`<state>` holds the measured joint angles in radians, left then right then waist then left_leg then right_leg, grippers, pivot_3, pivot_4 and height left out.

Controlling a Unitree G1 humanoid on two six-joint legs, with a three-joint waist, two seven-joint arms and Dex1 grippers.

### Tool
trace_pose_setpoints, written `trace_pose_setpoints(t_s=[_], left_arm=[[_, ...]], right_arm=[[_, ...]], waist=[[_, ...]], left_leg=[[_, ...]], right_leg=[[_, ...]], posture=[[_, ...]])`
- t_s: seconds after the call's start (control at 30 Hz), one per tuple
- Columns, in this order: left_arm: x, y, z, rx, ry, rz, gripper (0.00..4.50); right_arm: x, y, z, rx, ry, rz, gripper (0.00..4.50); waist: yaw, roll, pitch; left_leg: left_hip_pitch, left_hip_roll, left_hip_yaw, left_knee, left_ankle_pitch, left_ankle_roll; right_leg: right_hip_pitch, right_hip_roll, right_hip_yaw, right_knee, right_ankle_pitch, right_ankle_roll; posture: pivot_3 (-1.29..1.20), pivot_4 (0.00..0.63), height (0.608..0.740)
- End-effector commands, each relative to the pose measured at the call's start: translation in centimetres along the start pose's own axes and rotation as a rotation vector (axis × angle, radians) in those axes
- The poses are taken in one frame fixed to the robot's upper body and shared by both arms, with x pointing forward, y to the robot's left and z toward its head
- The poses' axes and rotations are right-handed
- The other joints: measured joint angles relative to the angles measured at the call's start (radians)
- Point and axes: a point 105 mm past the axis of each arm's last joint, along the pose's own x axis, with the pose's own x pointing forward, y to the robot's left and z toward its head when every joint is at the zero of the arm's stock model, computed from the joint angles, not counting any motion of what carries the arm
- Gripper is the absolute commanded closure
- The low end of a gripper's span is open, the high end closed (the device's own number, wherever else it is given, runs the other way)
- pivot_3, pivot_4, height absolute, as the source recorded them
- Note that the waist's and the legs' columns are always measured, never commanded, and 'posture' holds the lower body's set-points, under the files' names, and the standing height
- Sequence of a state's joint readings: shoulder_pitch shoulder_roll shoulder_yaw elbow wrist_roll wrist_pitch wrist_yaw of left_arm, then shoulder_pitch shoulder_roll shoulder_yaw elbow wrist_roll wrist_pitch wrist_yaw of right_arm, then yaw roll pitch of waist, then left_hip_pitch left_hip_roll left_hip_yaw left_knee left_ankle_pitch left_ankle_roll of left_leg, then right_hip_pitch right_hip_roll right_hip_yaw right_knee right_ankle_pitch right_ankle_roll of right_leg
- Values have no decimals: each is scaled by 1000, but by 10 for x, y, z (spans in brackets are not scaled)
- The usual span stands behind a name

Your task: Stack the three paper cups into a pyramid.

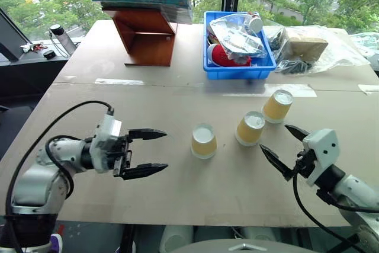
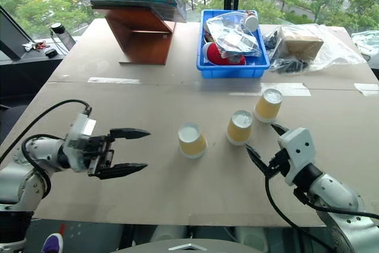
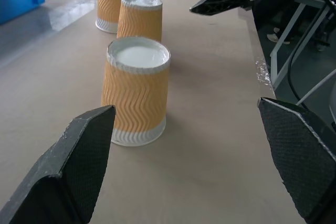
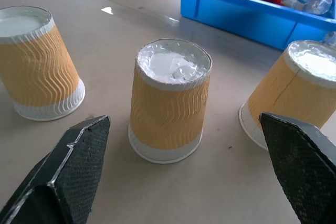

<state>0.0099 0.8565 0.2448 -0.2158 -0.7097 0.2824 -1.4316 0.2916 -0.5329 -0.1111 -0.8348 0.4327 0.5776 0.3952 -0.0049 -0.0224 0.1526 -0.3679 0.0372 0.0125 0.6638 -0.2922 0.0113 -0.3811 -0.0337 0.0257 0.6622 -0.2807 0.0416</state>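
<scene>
Three paper cups with wavy yellow-tan sides are sitting upside down in a slanted row on the smooth brown table point(image 1: 177, 188). The left cup point(image 1: 204, 141) is standing just ahead of the wide-open left gripper point(image 1: 148, 153). The middle cup point(image 1: 250, 128) and far cup point(image 1: 277, 106) are sitting by the empty, open right gripper point(image 1: 284, 145)

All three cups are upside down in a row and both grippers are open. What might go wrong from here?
The middle cup and the right cup stand close together, so the right gripper closing on one may knock the other over.

The left cup sits apart from the middle one; a third cup placed on top may drop through that gap.

The left gripper sits level with the left cup and could tip it.
</scene>
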Motion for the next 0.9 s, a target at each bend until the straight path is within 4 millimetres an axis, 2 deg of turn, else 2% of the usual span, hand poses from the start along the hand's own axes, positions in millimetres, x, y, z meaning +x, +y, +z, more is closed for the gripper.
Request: trace_pose_setpoints(t_s=[0.03,0.33,0.43,0.67,0.9], left_arm=[[-3,-4,9,60,-2,-13,50],[-3,-12,10,40,-5,0,50],[-5,-13,8,22,5,1,50],[-6,-13,11,9,-8,10,50],[-6,-10,19,24,-27,27,50]], right_arm=[[6,1,-1,35,15,25,0],[33,-9,3,62,-29,34,0],[43,-6,9,78,-54,74,0],[53,-4,11,88,-61,86,0],[60,1,9,104,-73,124,0]], waist=[[-4,0,0],[-8,0,0],[-9,0,0],[-8,0,0],[-9,0,0]], left_leg=[[0,0,0,0,0,0],[-2,0,0,0,0,0],[-4,0,0,0,0,0],[-15,0,-2,3,0,0],[-15,0,-2,3,0,0]], right_leg=[[0,0,0,0,0,0],[-3,1,1,0,0,0],[-5,1,1,1,0,0],[-14,0,-1,2,1,0],[-15,0,-2,2,1,0]], posture=[[0,150,740],[0,150,740],[0,150,740],[0,150,740],[0,150,740]])
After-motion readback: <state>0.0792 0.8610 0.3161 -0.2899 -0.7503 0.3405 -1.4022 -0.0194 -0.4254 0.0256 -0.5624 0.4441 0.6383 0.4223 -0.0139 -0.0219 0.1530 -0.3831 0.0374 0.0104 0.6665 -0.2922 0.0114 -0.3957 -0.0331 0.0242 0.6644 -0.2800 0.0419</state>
